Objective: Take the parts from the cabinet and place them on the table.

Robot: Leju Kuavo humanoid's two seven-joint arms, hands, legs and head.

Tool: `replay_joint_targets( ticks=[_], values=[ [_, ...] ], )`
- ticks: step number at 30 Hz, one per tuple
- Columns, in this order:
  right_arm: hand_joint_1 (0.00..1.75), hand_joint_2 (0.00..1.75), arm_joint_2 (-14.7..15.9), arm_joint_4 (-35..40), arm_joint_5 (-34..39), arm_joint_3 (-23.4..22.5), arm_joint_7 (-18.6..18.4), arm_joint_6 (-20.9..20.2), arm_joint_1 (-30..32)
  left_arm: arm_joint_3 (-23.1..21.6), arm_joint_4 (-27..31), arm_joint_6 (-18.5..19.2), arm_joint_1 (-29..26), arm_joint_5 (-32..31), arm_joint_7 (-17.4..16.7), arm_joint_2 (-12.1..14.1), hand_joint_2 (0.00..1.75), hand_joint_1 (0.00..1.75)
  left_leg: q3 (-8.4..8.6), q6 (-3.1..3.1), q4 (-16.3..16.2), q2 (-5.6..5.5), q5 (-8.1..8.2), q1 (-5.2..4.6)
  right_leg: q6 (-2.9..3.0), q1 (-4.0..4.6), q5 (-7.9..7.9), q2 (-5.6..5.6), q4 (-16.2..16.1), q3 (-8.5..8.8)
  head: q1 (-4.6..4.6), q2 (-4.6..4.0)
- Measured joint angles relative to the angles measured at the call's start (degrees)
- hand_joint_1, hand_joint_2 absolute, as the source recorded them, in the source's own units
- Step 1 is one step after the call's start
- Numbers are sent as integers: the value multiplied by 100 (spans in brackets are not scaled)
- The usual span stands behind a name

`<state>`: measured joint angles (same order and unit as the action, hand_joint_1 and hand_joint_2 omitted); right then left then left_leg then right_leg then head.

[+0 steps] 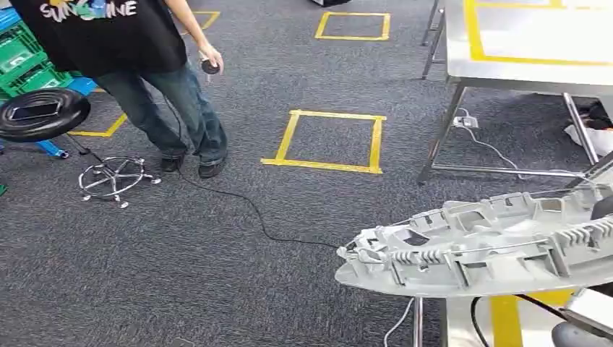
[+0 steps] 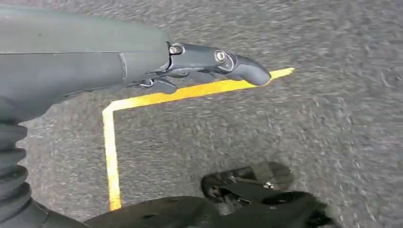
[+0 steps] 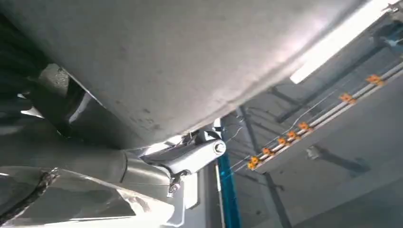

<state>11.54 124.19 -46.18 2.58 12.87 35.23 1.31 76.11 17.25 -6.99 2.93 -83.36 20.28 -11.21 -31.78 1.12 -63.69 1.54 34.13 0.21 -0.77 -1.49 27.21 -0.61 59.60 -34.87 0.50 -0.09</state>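
Note:
A long grey plastic part (image 1: 477, 246) with ribs and clips hangs level at the lower right of the head view, over the corner of a white table (image 1: 463, 322) marked with yellow tape. It runs off the right edge of the picture. In the right wrist view my right hand (image 3: 187, 159) holds the part's smooth underside (image 3: 180, 66), with one grey finger showing against it. My left hand (image 2: 199, 66) hangs over the grey carpet, fingers stretched out and holding nothing.
A person (image 1: 144, 58) stands at the upper left with a small dark object in one hand. Beside them are a black stool (image 1: 43, 112) and green crates (image 1: 22, 58). A second white table (image 1: 528, 65) stands at the upper right. A cable (image 1: 246, 206) crosses the carpet.

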Motion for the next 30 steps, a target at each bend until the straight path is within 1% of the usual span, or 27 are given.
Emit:
replay_joint_targets(
  ticks=[2,3,4,5,6,7,8,9,10,11,12,13,14,15,16,17,18,19,20,21,22,23,24,25,28,29,30],
  values=[
    [175,175,0,-2,-11,4,4,-2,0,0,0,7,-21,2,2,-7,175,0,-407,-12,-889,-91,379,-3,24,27,-8,149,2,-13,-6,0],
    [175,175,0,-2,-11,9,-4,-11,-1,2,0,18,-19,13,2,-9,175,0,-551,-32,-1163,-98,423,-6,30,44,-11,233,2,-17,-9,0],
    [175,175,0,-2,-13,9,-22,-18,-2,2,0,26,-13,11,4,-9,175,0,-568,-65,-1165,-105,325,-15,33,59,-13,310,3,-14,-7,0],
    [175,175,0,-2,-22,13,-39,-20,-3,2,0,33,-2,11,4,-11,175,0,-495,-113,-948,-122,104,-30,40,73,-17,392,3,-9,-9,0],
    [175,175,0,0,-22,15,-42,-20,-6,2,0,35,2,11,4,-11,175,0,-333,-175,-537,-177,-186,-53,45,85,-21,477,3,2,-7,0],
    [175,175,0,0,-24,15,-42,-17,-7,2,0,35,-1,11,4,-9,175,0,-145,-238,-72,-307,-463,-78,44,88,-23,553,2,13,-4,0],
    [175,175,0,-2,-24,15,-40,-15,-4,2,2,35,-11,11,4,8,175,0,-18,-312,273,-639,-581,-97,46,58,-30,606,-10,1,0,0],
    [175,175,0,-4,-24,20,-42,-15,-20,4,2,35,-21,11,4,15,175,0,-13,-349,340,-735,-583,-74,19,82,-47,679,6,-23,9,0],
    [175,175,0,-9,-28,24,-42,-13,-18,4,2,35,-23,11,4,15,175,0,32,-348,413,-683,-558,-108,-21,32,-74,762,-1,-64,-35,0],
    [175,175,0,-9,-28,24,-53,-13,-13,4,2,35,-22,13,4,15,175,0,32,-372,439,-618,-535,-121,-68,3,-105,817,-17,-103,-48,0],
    [175,175,0,-9,-26,24,-61,-13,-5,4,2,35,-13,13,4,15,175,0,38,-381,484,-546,-540,-133,-122,-4,-143,893,-58,-117,-46,0],
    [175,175,2,-7,-26,28,-70,-15,-10,4,2,35,-5,13,4,17,175,0,86,-364,648,-457,-615,-83,-157,22,-161,923,-78,-118,-31,0],
    [175,175,4,-7,-26,31,-85,-17,-15,4,2,35,6,13,4,15,175,0,146,-327,748,-359,-665,-76,-129,42,-91,575,3,-199,-35,0],
    [175,175,4,-7,-28,39,-92,-22,-65,4,2,35,1,20,4,11,175,0,160,-350,778,-297,-687,-83,-156,53,100,308,243,-312,-4,2],
    [175,175,4,-7,-26,44,-92,-20,-77,4,2,35,-1,20,4,2,175,0,149,-360,777,-205,-687,-91,-194,49,326,195,651,-497,2,0],
    [175,175,4,-11,-28,50,-90,-17,-51,4,2,35,-12,20,4,0,175,0,147,-363,775,-123,-683,-94,-219,38,507,137,1053,-677,2,0],
    [175,175,4,-13,-28,52,-87,-15,-14,4,2,39,-26,20,4,-2,175,0,138,-364,772,-28,-679,-94,-248,29,622,109,1381,-825,-2,0],
    [175,175,4,-17,-26,59,-87,-15,6,4,2,39,-32,20,2,-4,175,0,132,-360,765,53,-675,-92,-269,21,606,91,1462,-850,5,0],
    [175,175,4,-24,-26,61,-81,-15,20,4,2,39,-33,20,2,-9,175,0,130,-347,759,138,-666,-88,-292,7,470,62,1283,-731,0,0],
    [175,175,4,-26,-26,68,-59,-15,23,4,2,39,-30,20,2,-17,175,0,127,-325,740,212,-652,-84,-313,-7,270,7,889,-489,2,0],
    [175,175,4,-26,-24,74,-50,-15,14,4,2,39,-27,20,4,-20,175,0,126,-288,705,281,-626,-76,-329,-15,73,-110,382,-170,0,0],
    [175,175,4,-26,-24,76,-50,-17,-10,4,2,39,-25,20,4,-17,175,0,128,-245,659,340,-594,-80,-346,-13,44,-340,-26,65,7,2],
    [175,175,4,-26,-24,79,-59,-22,-43,4,4,39,-22,20,4,0,175,0,104,-196,619,383,-543,-134,-256,28,97,-422,-65,154,1,0],
    [175,175,4,-24,-24,79,-72,-24,-67,4,4,42,-19,20,4,-4,175,0,120,-184,590,438,-533,-135,-148,30,70,-300,-73,127,-37,0],
    [175,175,4,-26,-26,74,-76,-15,-23,4,4,44,7,20,4,-4,175,0,141,-132,567,593,-515,-108,-35,45,29,-116,-70,85,-33,0],
    [175,175,4,-24,-26,74,-59,-11,-16,4,4,44,13,20,4,-4,175,0,123,-85,499,381,-423,-73,-9,33,14,-73,-74,85,-37,0],
    [175,175,4,-26,-26,74,-55,-7,-29,4,4,44,9,20,4,-7,175,0,30,-66,247,96,-227,-51,22,32,5,-19,-74,80,-52,0]
  ],
)
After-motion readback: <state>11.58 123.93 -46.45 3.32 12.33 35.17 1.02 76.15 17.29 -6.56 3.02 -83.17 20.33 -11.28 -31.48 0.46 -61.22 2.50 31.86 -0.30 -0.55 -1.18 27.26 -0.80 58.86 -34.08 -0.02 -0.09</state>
